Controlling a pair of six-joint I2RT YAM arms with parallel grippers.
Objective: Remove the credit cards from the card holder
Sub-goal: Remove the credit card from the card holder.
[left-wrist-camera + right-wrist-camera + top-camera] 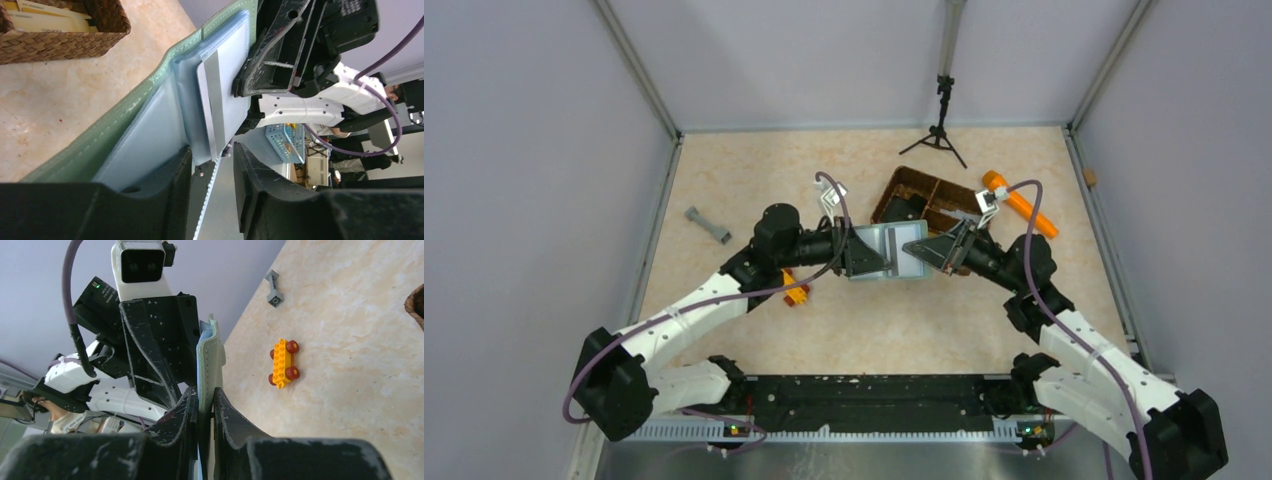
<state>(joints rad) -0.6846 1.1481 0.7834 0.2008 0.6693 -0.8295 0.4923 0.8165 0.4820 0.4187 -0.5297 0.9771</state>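
Sideways, the open card holder [892,250] spans left-right: right gripper [203,394] clamps one end, left gripper [212,152] half-open at the edge of a card inside.

You are looking at a beige marbled table top [754,180] with a small black tripod [941,135] standing at its far edge. Behind the tripod rises a plain lavender back wall [824,60], and to the left and right of the tripod matching side walls [514,150] close the cell, meeting the back one at bare metal corner posts [637,70]. The light lies soft and even over the top around the tripod.
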